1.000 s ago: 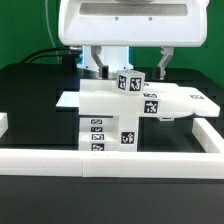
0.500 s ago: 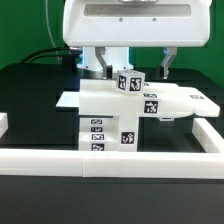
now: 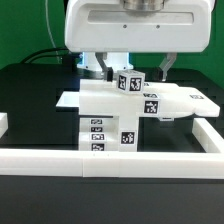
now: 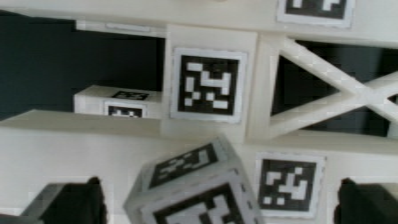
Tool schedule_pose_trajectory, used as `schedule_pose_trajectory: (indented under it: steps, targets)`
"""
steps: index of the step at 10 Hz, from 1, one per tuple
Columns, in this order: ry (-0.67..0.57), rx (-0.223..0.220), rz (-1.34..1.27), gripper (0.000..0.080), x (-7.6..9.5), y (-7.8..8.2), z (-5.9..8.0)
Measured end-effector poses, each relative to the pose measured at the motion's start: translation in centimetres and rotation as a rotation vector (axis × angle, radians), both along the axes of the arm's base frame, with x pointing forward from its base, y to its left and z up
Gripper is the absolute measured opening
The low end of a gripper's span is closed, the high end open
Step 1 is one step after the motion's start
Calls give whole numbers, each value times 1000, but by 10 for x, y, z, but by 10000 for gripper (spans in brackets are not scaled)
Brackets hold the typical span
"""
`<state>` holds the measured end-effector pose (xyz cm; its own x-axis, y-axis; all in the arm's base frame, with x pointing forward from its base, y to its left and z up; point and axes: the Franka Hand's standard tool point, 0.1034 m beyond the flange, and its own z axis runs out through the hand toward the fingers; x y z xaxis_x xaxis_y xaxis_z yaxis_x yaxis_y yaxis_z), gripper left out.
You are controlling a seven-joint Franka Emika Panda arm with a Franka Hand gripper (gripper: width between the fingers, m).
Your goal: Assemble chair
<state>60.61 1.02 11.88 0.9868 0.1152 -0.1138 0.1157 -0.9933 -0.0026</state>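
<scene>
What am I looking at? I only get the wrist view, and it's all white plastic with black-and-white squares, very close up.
Observer: Those are chair parts, joined together on a black table.
Operator: Is anything around them?
Observer: Yes, a long white border rail runs across in front of them in the exterior view.
Operator: And the cube nearest my lens?
Observer: It is the highest piece of the chair, directly below the big white arm.
</scene>
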Motion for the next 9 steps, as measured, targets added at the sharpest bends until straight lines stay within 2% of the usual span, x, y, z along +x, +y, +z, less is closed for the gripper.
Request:
schedule_pose_trajectory:
  steps: [1,4,5,6,8,9]
  targets:
    - [1,1,25,648,0,-1,0]
    - [5,0,392,648,3,-13,2]
    - [-3,-2,391,648,4,-13,2]
    - [-4,-3,390,595,4,-13,2]
    - [-4,-3,388,321,4,-13,2]
    - [-4,-3,383,321,4,-13,2]
